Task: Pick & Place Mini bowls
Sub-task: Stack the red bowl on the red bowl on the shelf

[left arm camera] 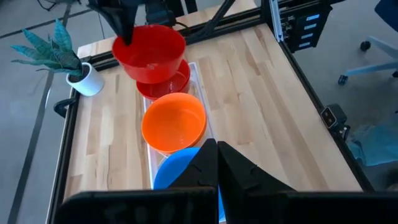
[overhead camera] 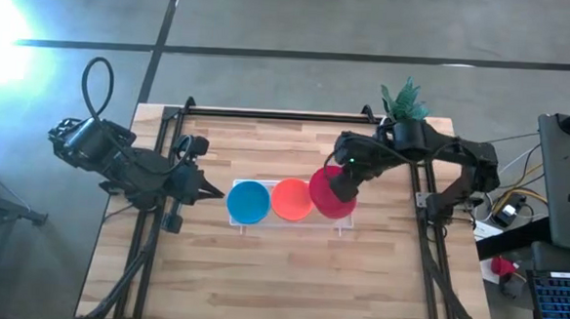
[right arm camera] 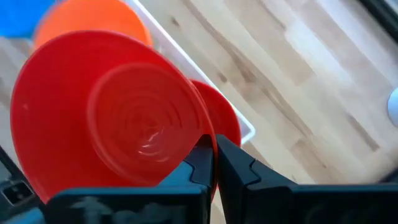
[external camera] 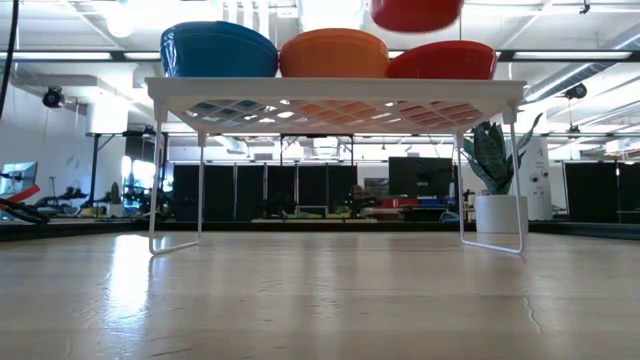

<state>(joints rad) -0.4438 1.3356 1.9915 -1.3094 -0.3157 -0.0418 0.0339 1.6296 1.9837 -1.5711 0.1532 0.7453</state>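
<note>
While the right gripper (right arm camera: 214, 152) stood pinched on the rim of a red bowl (right arm camera: 115, 115), it held that bowl clear of the tray (external camera: 335, 95), hanging straight over a second red bowl (external camera: 445, 60) that sat at the tray's near end. My reading is that the step in hand was either lifting this bowl off its twin or lowering it into it; the frames alone do not say which. To do it well, the wrist should keep the bowl level and move straight up or down, since the grip took only one thin edge and a tilt could let the plastic swing or slip. If the bowl was going down, it should be centred over the lower one before the fingers parted; if it was coming away, it should clear the lower rim fully before travelling sideways, so the tray would not be nudged. Just beyond the seated red bowl, along the tray and away from this gripper, lay the orange bowl (overhead camera: 292, 199), and past that the blue bowl (overhead camera: 249, 202) at the far end, the three touching or nearly so. Beside the blue bowl the left gripper (overhead camera: 217, 192) waited, fingers together on nothing, pointing at the tray. Behind the right arm stood the plant (overhead camera: 403, 99), well apart from the bowls.
</note>
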